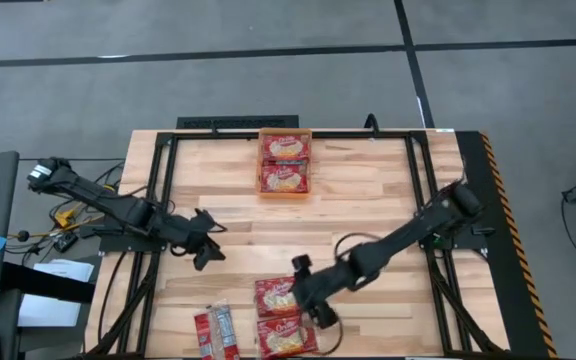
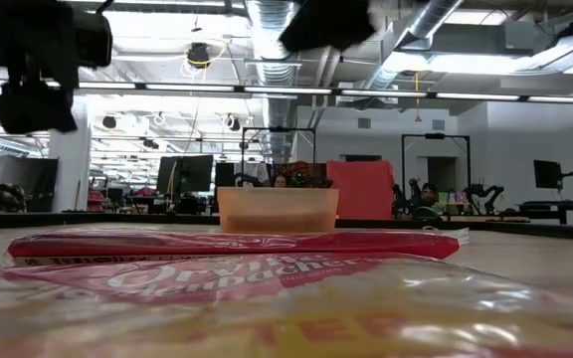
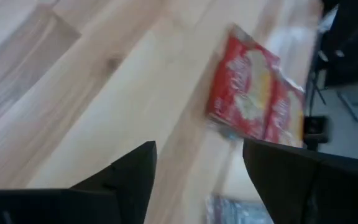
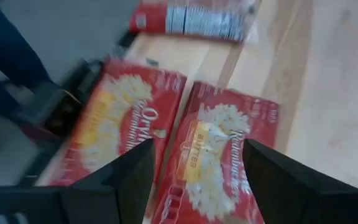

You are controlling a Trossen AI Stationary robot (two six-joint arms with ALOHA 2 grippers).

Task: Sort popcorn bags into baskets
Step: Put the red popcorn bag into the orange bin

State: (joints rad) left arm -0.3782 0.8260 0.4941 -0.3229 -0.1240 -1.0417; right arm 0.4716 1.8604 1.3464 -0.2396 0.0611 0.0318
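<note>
Three red popcorn bags lie flat near the table's front edge: one point(image 1: 276, 296), one closer to the edge point(image 1: 286, 337), and a third point(image 1: 216, 330) to their left, showing its grey-white back panel. The translucent orange basket point(image 1: 285, 163) stands at the far middle with two more bags in it. My right gripper point(image 4: 197, 155) hovers open over the two front-facing bags point(image 4: 120, 124) point(image 4: 219, 155), slanting down. My left gripper point(image 3: 197, 155) is open over bare wood at the left middle point(image 1: 208, 255), with a bag point(image 3: 253, 93) ahead of it.
Bare wooden tabletop point(image 1: 368, 200) stretches between the basket and the near bags. A black frame point(image 1: 168, 150) runs along the table's sides and far edge. In the low view the basket point(image 2: 278, 210) stands behind the near bags point(image 2: 237, 244).
</note>
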